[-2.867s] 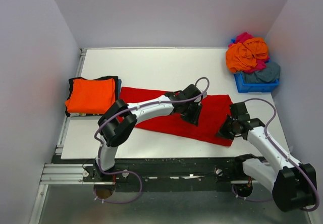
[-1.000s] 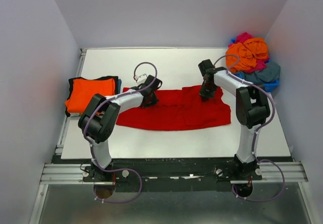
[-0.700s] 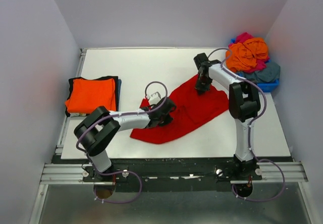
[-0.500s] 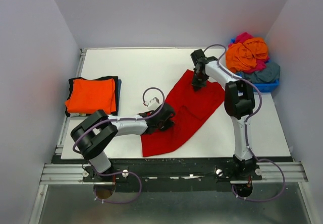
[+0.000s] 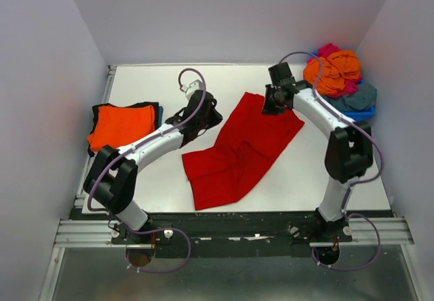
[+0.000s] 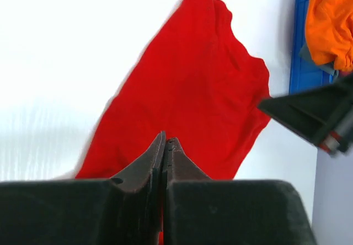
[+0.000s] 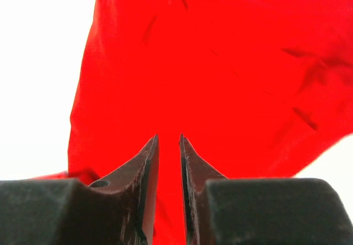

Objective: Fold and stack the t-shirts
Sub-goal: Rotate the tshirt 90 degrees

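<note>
From above: red t-shirt point(image 5: 241, 148) spread loosely on a slant across the middle of the bench point(image 5: 149, 84), creased and uneven, near end toward the front edge. At the bench's left edge, a folded orange t-shirt point(image 5: 122, 128) stacked on a black one point(image 5: 125, 105). In the far right corner, a blue bin point(image 5: 346, 116) heaped with unfolded shirts point(image 5: 332, 70). Over bare bench just beside the red cloth's left edge, the left jaws. Over its far corner, the right jaws.

From the left wrist: jaws pressed together, gripping nothing that shows. Red cloth well ahead, with the bin's edge beyond it.

From the right wrist: jaws parted by a narrow slit, red cloth beneath and visible through the gap. No fold pinched between them, as far as can be told.

Likely in hand: laying the red t-shirt out flat before folding, not yet finished, judging by the slant and wrinkles. Next probably calls for taking hold at two edges and pulling the cloth square and smooth. After that, folding it and carrying it to the stack on the left.
</note>
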